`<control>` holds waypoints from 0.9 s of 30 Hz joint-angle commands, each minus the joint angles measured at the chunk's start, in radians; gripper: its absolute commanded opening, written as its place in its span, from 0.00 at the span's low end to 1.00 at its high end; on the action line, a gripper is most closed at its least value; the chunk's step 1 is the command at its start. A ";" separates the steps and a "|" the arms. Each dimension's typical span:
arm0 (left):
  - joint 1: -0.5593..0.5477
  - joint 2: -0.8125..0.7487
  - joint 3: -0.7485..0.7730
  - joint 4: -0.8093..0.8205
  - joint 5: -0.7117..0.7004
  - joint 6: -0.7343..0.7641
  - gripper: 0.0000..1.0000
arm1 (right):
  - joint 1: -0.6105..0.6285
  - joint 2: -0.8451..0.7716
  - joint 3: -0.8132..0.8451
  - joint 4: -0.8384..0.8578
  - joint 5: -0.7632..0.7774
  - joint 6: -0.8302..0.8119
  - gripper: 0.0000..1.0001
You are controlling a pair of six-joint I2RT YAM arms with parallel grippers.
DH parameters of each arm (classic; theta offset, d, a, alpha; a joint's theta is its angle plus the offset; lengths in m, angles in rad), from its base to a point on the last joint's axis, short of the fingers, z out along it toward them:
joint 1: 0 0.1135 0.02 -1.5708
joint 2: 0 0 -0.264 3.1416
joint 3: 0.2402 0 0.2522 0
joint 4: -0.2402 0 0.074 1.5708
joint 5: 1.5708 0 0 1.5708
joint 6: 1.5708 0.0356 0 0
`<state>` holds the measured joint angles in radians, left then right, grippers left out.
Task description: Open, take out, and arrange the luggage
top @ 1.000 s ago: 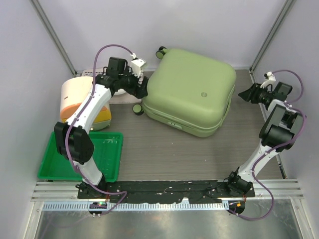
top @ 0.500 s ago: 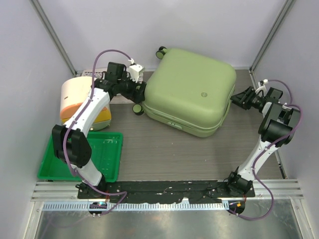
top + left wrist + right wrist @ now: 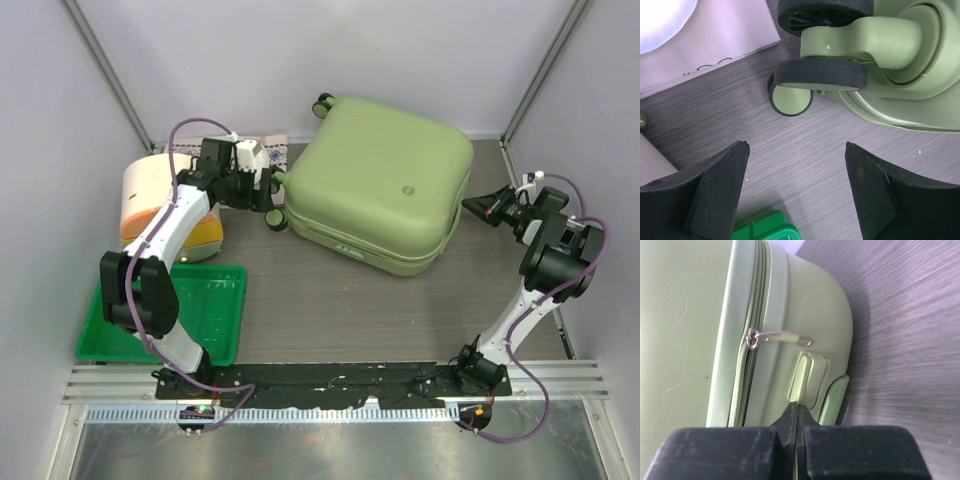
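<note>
The luggage (image 3: 385, 185) lay flat on the table (image 3: 330, 310), toward the far middle, lid side up and zipped shut. One dark wheel (image 3: 323, 104) stuck out at its far left corner and another (image 3: 277, 218) at its near left corner.

At the suitcase's right side, the right gripper (image 3: 475, 206) pointed at the shell with its jaws pressed together and nothing between them. In the right wrist view the closed tips (image 3: 797, 412) sat just below a raised pale green fitting (image 3: 807, 377) on the side wall. They seemed to touch its lower edge, though the angle did not settle that. The zipper pull (image 3: 782, 338) lay flat across the seam just above the fitting, apart from the jaws. The zipper track (image 3: 747, 315) ran along the shell beyond it.

At the left side, the left gripper (image 3: 272, 186) hung just beside the near left wheel with its jaws wide apart and holding nothing. From the left wrist view the wheel (image 3: 820, 75) and its pale green housing (image 3: 910, 60) lay ahead of the open fingertips (image 3: 796, 147), with bare table between.

Farther left stood a cream-and-orange round container (image 3: 165, 205). A bright green tray (image 3: 165, 315) lay near the table's front left corner, well apart from the suitcase.
</note>
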<state>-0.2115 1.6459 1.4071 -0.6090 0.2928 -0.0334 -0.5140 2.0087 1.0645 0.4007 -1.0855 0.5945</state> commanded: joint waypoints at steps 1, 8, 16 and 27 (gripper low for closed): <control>0.003 -0.014 0.001 0.075 0.002 -0.089 0.81 | 0.039 -0.094 -0.163 -0.137 -0.019 -0.053 0.01; -0.037 0.127 0.139 0.173 0.054 -0.088 0.79 | 0.037 -0.307 -0.328 -0.322 -0.024 -0.212 0.10; -0.103 0.431 0.458 0.229 0.066 0.003 0.79 | 0.034 -0.462 -0.275 -0.704 -0.013 -0.551 0.41; -0.083 0.301 0.555 0.143 0.143 0.144 0.83 | -0.101 -0.637 -0.097 -0.954 0.136 -0.948 0.46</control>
<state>-0.2810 2.1632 2.0071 -0.4828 0.3065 0.0242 -0.5491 1.4158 0.8570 -0.4732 -1.0359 -0.1467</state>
